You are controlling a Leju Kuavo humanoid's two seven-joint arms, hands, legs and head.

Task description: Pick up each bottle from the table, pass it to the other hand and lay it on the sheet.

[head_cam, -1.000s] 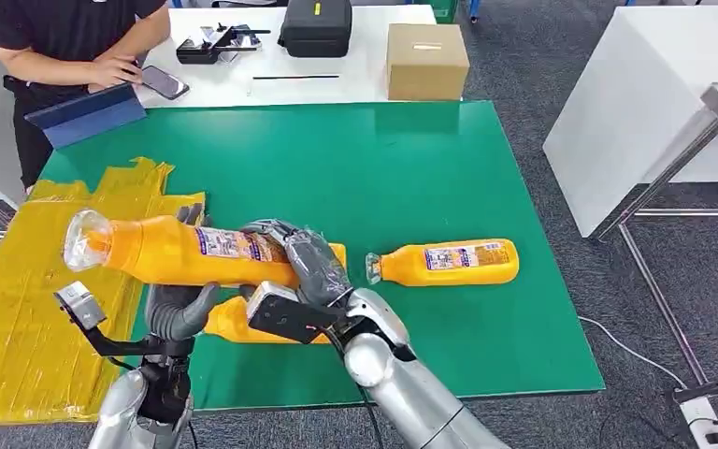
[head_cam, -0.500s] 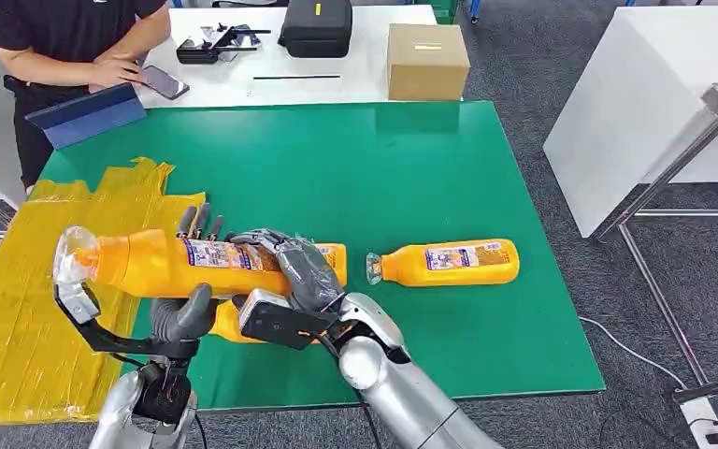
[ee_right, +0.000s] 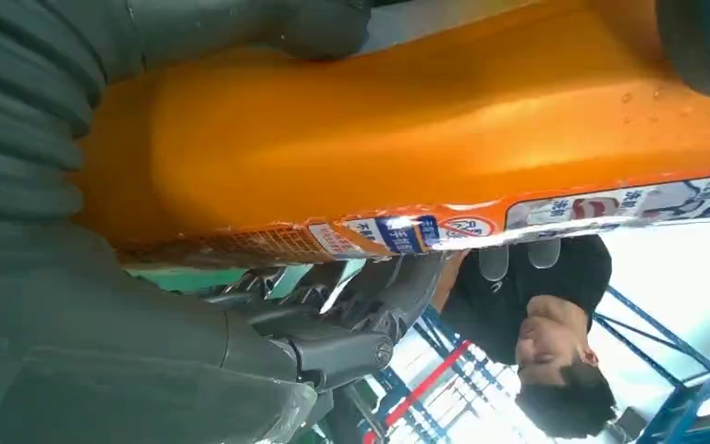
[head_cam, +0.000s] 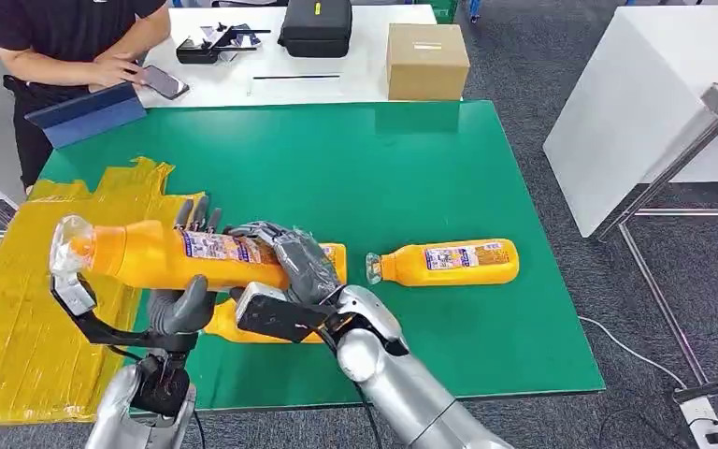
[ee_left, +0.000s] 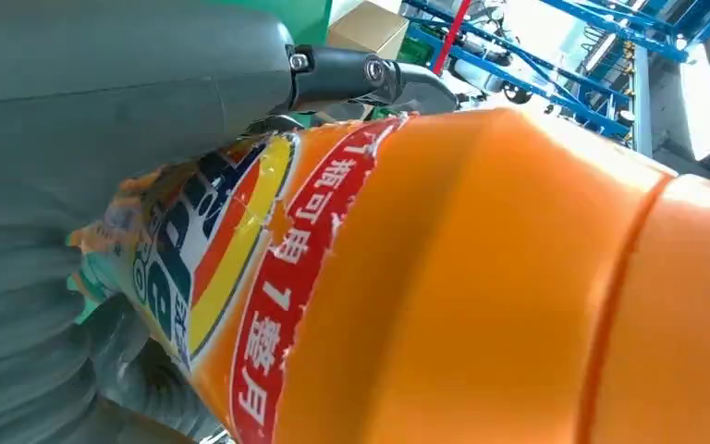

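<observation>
Held bottle (head_cam: 164, 254): smooth orange plastic with a clear cap and paper label, lying level in the air above the green table (head_cam: 411, 168), near the sheet's edge.
Right hand (head_cam: 292, 262): grey ribbed fingers wrapped over the bottle's base end.
Left hand (head_cam: 185, 297): cupped under the bottle's middle, thumb in front, fingertips showing behind.
Sheet (head_cam: 19, 299): crinkled yellow plastic, left side.
Second bottle (head_cam: 449, 262): same kind, lying flat on the table.
Third bottle (head_cam: 229, 323): lying under the hands.
</observation>
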